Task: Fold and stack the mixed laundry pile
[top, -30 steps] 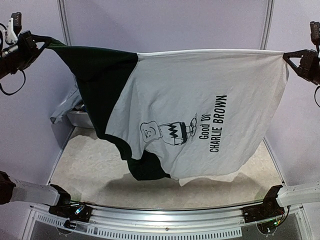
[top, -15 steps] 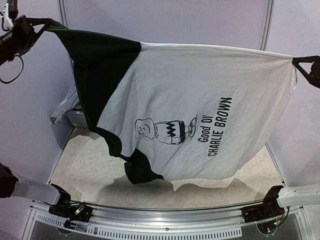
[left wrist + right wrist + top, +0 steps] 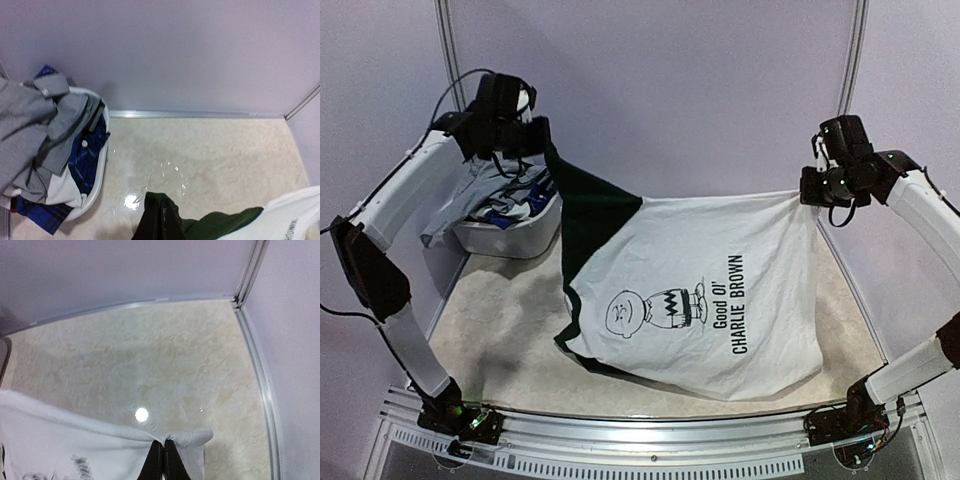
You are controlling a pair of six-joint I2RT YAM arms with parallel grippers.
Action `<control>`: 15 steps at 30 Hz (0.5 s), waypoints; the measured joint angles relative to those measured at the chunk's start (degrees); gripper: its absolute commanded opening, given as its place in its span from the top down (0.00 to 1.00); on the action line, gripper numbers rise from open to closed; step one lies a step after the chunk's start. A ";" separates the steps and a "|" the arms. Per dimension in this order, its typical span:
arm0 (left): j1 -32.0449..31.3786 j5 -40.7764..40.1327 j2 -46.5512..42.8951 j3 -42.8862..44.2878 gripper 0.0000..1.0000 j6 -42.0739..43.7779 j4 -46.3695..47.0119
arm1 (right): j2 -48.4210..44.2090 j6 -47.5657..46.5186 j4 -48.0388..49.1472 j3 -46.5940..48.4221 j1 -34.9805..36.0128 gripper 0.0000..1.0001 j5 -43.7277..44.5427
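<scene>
Top external: left gripper (image 3: 544,143), right gripper (image 3: 809,193) suspend T-shirt (image 3: 720,250)

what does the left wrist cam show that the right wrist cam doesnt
Only left wrist: the white basket holding a grey garment and a blue plaid piece, and the left tool shut on the dark green sleeve. Only right wrist: the right tool pinching the white hem corner. Both: the white T-shirt and the beige tabletop.

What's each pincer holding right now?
Left pincer: shut on the dark green end of the white T-shirt.
Right pincer: shut on that shirt's white edge.
</scene>
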 measured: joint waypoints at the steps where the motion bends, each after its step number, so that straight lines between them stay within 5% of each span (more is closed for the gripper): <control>1: 0.00 0.09 -0.92 -4.02 1.00 0.02 0.44 | -0.07 0.15 0.68 -1.86 -0.02 0.99 -1.57; 7: -0.26 1.38 -15.91 -17.49 1.00 -0.96 3.48 | -10.54 1.84 5.03 -7.21 -0.02 0.99 -14.53; 15: -0.70 7.50 -42.47 -20.15 1.00 -1.90 10.25 | -31.23 3.82 9.25 -5.57 -0.02 0.99 -30.45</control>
